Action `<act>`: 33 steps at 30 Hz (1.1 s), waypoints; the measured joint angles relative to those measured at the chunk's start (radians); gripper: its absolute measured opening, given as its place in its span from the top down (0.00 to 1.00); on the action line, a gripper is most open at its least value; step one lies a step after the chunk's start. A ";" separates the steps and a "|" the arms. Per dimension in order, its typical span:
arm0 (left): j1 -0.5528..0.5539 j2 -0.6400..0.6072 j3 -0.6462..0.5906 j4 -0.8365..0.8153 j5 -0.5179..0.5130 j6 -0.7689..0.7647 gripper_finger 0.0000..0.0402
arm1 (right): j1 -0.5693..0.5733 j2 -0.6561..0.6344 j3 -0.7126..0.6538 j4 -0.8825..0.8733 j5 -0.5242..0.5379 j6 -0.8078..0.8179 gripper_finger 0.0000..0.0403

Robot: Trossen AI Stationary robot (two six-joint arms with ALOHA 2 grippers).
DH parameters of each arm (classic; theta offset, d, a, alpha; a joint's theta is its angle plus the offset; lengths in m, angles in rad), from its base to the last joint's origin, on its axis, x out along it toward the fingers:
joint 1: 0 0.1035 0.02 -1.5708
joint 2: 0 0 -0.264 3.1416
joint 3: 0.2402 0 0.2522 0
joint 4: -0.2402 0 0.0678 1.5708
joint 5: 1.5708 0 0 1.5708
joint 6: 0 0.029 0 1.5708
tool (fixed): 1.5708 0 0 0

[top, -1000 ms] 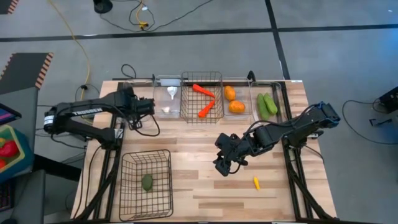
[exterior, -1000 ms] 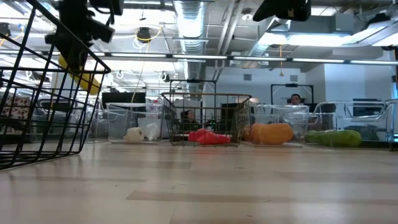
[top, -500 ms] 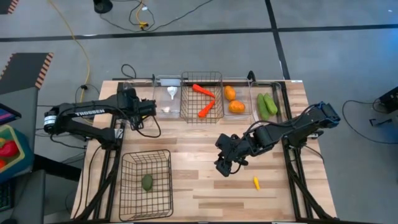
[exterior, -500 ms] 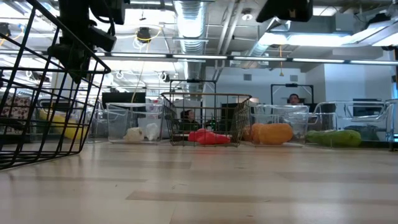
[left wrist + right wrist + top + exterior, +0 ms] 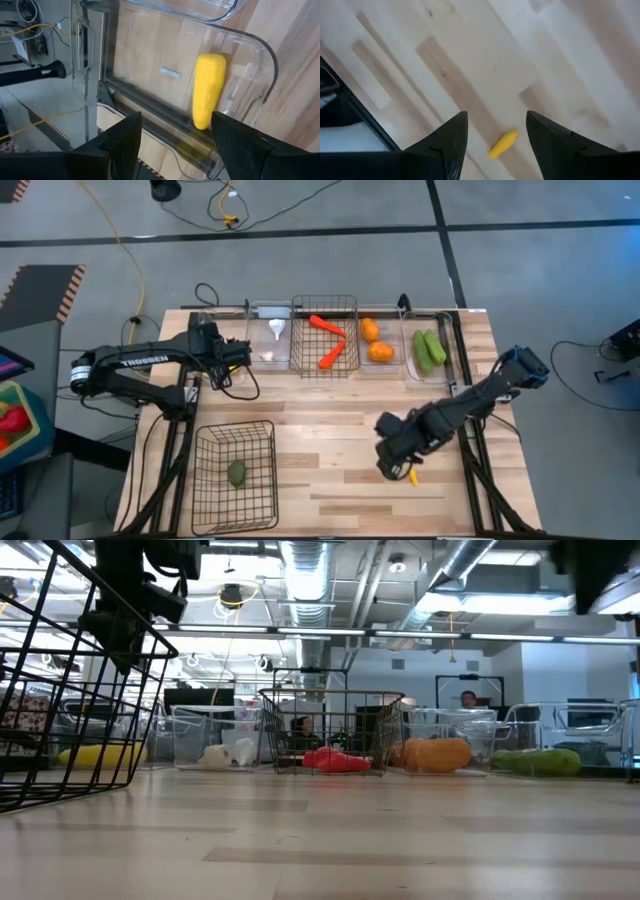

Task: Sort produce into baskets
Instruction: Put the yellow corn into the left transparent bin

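Observation:
My left gripper [image 5: 243, 352] is open and empty above the leftmost clear bin [image 5: 250, 55] at the table's far left. The yellow squash [image 5: 207, 90] lies on its side on that bin's floor; it also shows in the low view [image 5: 100, 754]. My right gripper [image 5: 392, 463] is open over the table's near right. The tiny yellow piece [image 5: 503, 143] lies on the wood below it, between the two fingers in the right wrist view, untouched; it also shows in the high view [image 5: 411, 473].
The small wire basket [image 5: 325, 308] at the far edge holds two carrots [image 5: 332, 340]. Clear bins beside it hold garlics [image 5: 272, 340], orange fruits [image 5: 377, 340] and cucumbers [image 5: 431, 350]. The large wire basket [image 5: 205, 480] at the near left holds the avocado [image 5: 237, 472].
The yellow squash has dropped from under my left gripper into the leftmost clear bin and now lies on the bin's floor. My right gripper has moved toward the table's near right, to above the tiny yellow piece.

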 joint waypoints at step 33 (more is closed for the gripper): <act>0.000 0.000 0.001 0.016 0.012 -0.020 0.43 | 0.249 0.001 -0.504 0.456 -0.001 0.553 0.62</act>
